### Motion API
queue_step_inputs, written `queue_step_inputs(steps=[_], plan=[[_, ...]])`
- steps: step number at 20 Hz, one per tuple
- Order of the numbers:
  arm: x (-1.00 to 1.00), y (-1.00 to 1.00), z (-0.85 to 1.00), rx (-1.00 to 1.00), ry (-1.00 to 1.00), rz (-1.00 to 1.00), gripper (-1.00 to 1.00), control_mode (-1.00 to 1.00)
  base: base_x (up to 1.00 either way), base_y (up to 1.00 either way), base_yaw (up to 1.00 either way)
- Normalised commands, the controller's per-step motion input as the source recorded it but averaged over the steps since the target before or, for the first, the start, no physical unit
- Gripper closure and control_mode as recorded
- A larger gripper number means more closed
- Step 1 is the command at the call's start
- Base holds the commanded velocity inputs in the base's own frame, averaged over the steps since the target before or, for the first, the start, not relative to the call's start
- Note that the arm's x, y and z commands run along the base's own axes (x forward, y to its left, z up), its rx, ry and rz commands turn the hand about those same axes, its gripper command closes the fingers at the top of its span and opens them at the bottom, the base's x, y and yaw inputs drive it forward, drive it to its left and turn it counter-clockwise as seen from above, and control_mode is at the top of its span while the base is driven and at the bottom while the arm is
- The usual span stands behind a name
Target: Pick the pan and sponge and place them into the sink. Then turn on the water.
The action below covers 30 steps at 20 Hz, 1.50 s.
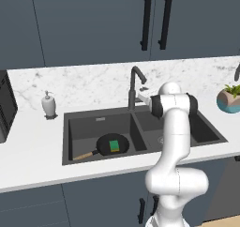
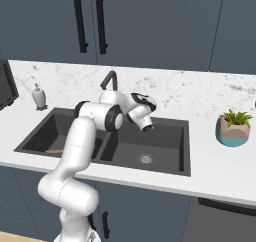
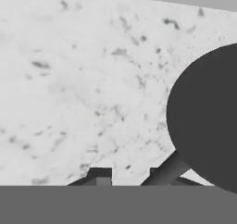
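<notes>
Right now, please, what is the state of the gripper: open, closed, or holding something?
Gripper: jaws narrowed near the faucet; a grip cannot be told.

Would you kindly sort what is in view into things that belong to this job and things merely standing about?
Belonging to the job:
pan, in the left basin
sponge, lying on the pan
sink
faucet

Standing about:
soap dispenser
potted plant
cabinet handles

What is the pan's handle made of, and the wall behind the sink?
The pan's handle looks like wood: light brown and matte. The wall looks like polished marble: white with grey veins and specks. The sink looks like matte dark grey stone or composite.
</notes>
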Motion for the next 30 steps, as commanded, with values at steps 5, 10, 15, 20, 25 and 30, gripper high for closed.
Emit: queue_step_inputs(steps=[5, 10, 15, 20, 25, 30], plan=[[0.0, -0.9, -0.08, 0.18, -0.04, -0.05, 1.0, -1.0, 0.0, 0.0, 0.0], [0.04, -1.0, -0.04, 0.22, -0.01, -0.09, 1.0, -1.0, 0.0, 0.0, 0.0], [0.06, -1.0, -0.04, 0.22, 0.0, -0.1, 1.0, -1.0, 0.0, 0.0, 0.0], [0.11, -1.0, -0.01, 0.2, 0.0, -0.09, 1.0, -1.0, 0.0, 0.0, 0.0], [0.01, -0.94, 0.01, 0.2, 0.0, -0.07, 1.0, -1.0, 0.0, 0.0, 0.0], [-0.74, -0.5, 0.62, 0.19, -0.26, -0.01, 1.0, -1.0, 0.0, 0.0, 0.0]])
